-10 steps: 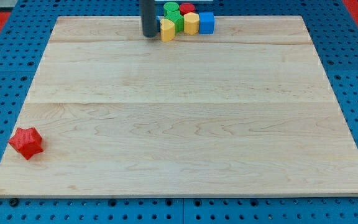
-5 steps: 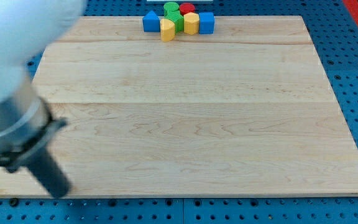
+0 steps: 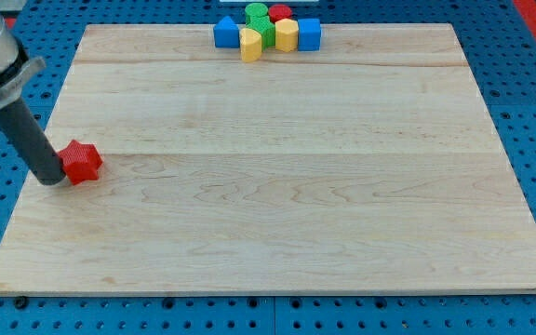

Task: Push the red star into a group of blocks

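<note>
The dark rod ends in my tip [image 3: 52, 180], which has no jaws to open or close. The small red star-shaped block [image 3: 82, 162] touches the tip on its right side. Far up and to the right of the tip, at the top edge of the pale wooden board [image 3: 277, 186], a group stands: blue block [image 3: 224, 33], yellow block [image 3: 250, 44], green blocks [image 3: 261, 20], red block [image 3: 281, 13], second yellow block [image 3: 287, 35], blue cube [image 3: 310, 33].

Wooden board [image 3: 277, 186] with red star [image 3: 82, 162], perhaps 7 clustered blocks [image 3: 268, 30].

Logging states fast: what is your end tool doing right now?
No gripper here: my tip sits against the red star, on its left in the view, holding nothing.
</note>
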Available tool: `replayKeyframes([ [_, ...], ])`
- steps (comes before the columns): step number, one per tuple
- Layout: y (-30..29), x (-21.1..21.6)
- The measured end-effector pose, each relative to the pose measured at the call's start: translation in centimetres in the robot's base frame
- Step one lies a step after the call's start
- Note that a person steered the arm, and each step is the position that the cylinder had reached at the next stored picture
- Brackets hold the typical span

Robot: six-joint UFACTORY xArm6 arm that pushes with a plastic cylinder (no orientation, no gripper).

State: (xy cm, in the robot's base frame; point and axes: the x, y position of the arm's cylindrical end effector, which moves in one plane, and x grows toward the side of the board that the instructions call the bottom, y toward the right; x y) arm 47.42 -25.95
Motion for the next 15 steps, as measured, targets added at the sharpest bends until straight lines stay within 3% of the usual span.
replayKeyframes([
  [2, 5.6, -2.2],
  [4, 17.6, -6.2],
  [6, 18.3, -11.8],
  [7, 15.8, -11.5],
  [8, 8.6, -10.6],
  [9, 8.8, -11.3],
  [11, 20.1, -12.7],
  [13, 12.9, -11.0],
  [14, 12.0, -13.7],
  [15, 17.4, -16.5],
])
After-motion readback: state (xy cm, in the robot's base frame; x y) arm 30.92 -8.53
